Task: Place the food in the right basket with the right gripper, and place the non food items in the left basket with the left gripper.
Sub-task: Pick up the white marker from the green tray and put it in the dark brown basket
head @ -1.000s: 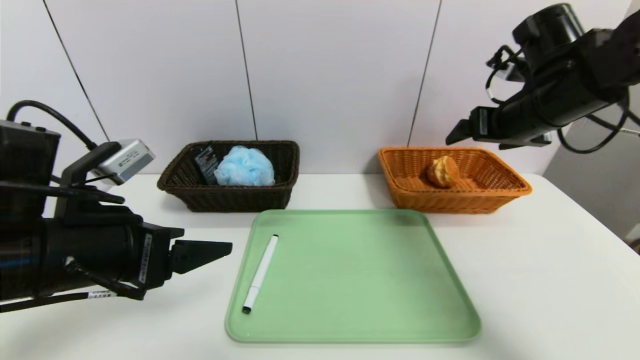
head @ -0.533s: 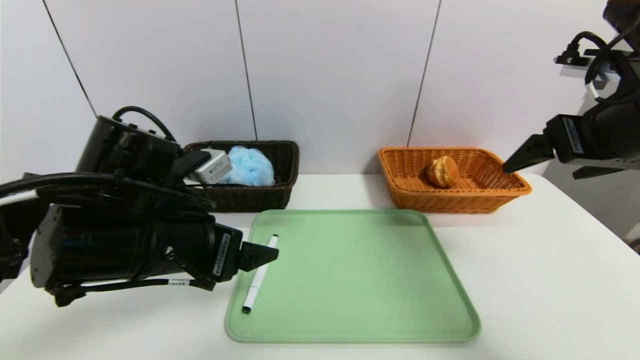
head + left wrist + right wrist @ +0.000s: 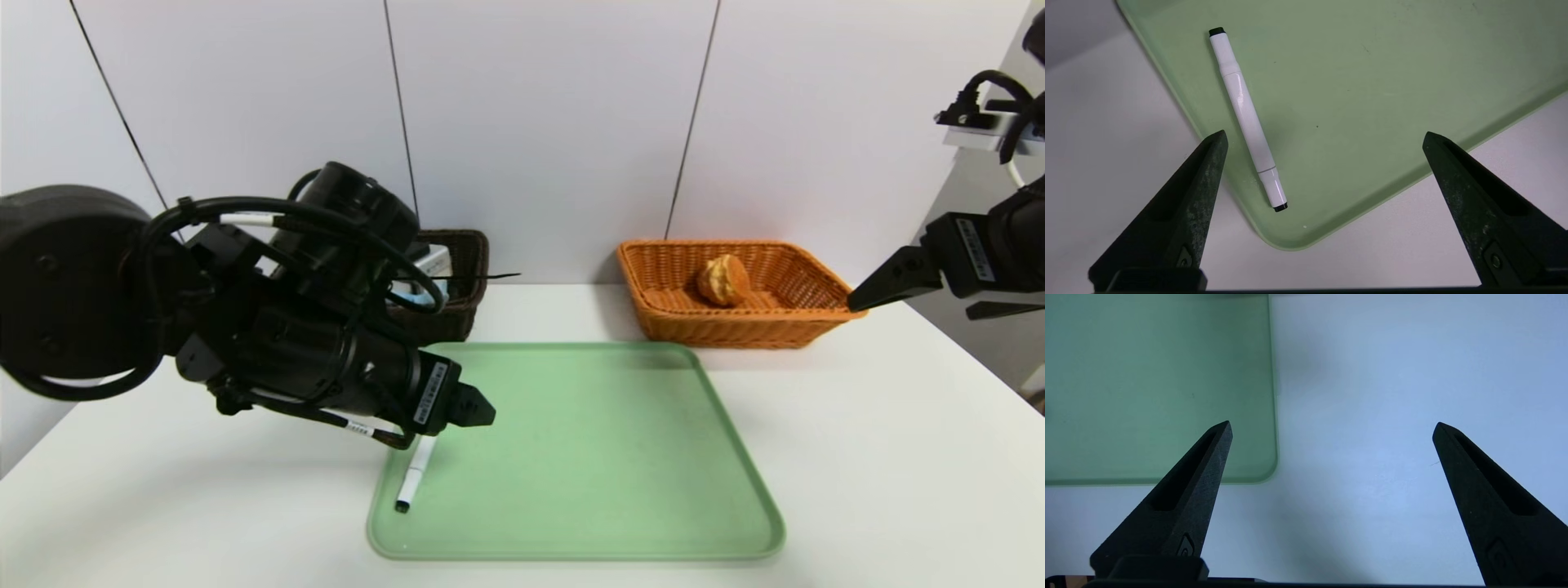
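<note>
Head view, left pincer (image 3: 478,406): hangs low over the tray's (image 3: 588,457) left edge, right above the pen (image 3: 411,482). The arm hides the far end of the pen, the rest pokes out.
Head view, right pincer (image 3: 869,296): parked off by the right end of the orange basket (image 3: 816,314), well away from the pen. So the left arm is clearly the nearer one, and the pen is non-food anyway.
Head view, count: one pen, one tray, two baskets. One bun (image 3: 723,280) sits in the orange one. The dark basket (image 3: 457,314) is mostly hidden behind the left arm, can't see what's in it.
Left wrist view, pincer (image 3: 1325,136): jaws spread wide, holding nothing.
Left wrist view, pen (image 3: 1247,118): lies flat along the tray edge, close to one finger (image 3: 1202,175) and way off-centre in the gap. Its long axis runs roughly with the fingers' length, crosswise to the closing line, so I'd guess a sideways nudge to centre it, then drop down.
Right wrist view, pincer (image 3: 1331,428): also wide open and empty, above bare worktop (image 3: 1372,396) by a tray corner (image 3: 1257,469). No task item here.
</note>
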`<state>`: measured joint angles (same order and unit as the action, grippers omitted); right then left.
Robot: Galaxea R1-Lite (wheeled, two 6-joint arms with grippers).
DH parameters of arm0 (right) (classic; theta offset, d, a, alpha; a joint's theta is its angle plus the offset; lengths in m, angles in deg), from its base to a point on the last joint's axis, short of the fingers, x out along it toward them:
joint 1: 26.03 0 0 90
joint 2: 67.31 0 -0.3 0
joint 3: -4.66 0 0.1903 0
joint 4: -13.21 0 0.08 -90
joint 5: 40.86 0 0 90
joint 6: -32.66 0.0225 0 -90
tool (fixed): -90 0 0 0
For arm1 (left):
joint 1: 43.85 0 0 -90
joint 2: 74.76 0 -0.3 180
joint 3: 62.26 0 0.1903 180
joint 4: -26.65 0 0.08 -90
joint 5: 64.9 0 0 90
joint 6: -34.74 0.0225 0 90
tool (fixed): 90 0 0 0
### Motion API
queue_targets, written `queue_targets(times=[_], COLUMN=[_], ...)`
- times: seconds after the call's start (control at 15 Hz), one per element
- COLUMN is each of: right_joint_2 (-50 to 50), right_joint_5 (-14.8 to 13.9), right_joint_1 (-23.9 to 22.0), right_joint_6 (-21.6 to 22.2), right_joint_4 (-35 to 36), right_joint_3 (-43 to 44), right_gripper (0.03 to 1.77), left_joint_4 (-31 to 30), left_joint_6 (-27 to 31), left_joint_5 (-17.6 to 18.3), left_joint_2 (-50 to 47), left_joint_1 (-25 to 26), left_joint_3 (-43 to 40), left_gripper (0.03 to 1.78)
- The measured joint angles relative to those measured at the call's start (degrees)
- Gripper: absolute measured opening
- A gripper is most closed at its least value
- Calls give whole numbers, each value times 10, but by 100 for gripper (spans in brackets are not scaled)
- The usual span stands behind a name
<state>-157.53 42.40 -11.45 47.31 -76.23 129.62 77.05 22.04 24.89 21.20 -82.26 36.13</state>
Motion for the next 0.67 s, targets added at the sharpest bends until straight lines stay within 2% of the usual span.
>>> queue_targets(times=[0.27,0.67], right_joint_2=[-2,-2], right_joint_5=[1,5], right_joint_1=[1,-3], right_joint_6=[0,0], right_joint_4=[-4,-2], right_joint_3=[-5,-28], right_gripper=[169,169], left_joint_4=[130,242], left_joint_6=[-13,-22], left_joint_5=[-2,-26], left_joint_2=[66,143], left_joint_1=[-9,-11], left_joint_3=[119,228], left_gripper=[169,169])
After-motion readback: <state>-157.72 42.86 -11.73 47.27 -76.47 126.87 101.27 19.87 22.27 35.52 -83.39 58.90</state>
